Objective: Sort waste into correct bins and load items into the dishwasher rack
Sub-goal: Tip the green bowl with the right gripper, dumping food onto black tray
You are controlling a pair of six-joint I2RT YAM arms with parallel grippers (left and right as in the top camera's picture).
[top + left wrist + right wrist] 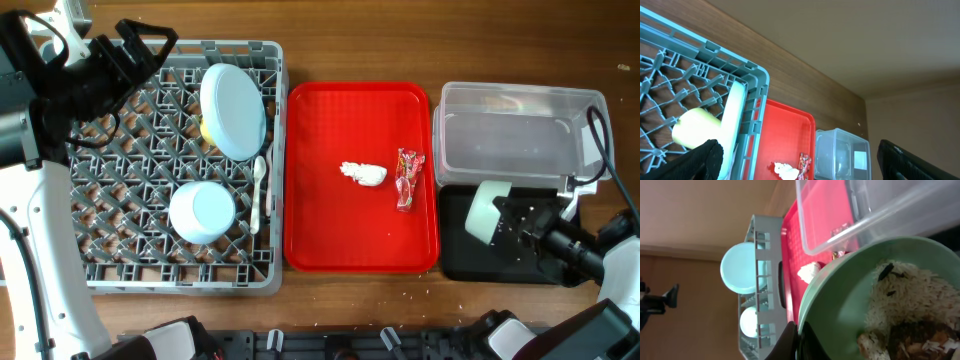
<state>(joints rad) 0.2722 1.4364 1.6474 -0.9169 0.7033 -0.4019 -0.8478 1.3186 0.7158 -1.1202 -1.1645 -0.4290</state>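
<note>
The grey dishwasher rack point(110, 270) holds the light blue plate point(232, 108) on edge, the yellow cup point(205, 128) behind it, and the white spoon point(260, 178) and fork point(270, 195). The crumpled napkin point(364, 173) and red wrapper point(406, 178) lie on the red tray point(330, 240). My right gripper point(508, 213) is shut on the rim of the pale green bowl point(485, 212), tilted over the black tray point(470, 262). In the right wrist view the bowl point(840, 310) holds rice scraps point(910, 305). My left gripper point(140, 48) is open and empty over the rack's far edge.
The clear tub point(520, 135) with a white label point(858, 160) stands behind the black tray. A pale round upturned dish point(202, 212) sits in the rack's front half. The left wrist view shows the cup point(695, 129), napkin point(785, 171) and wrapper point(804, 162).
</note>
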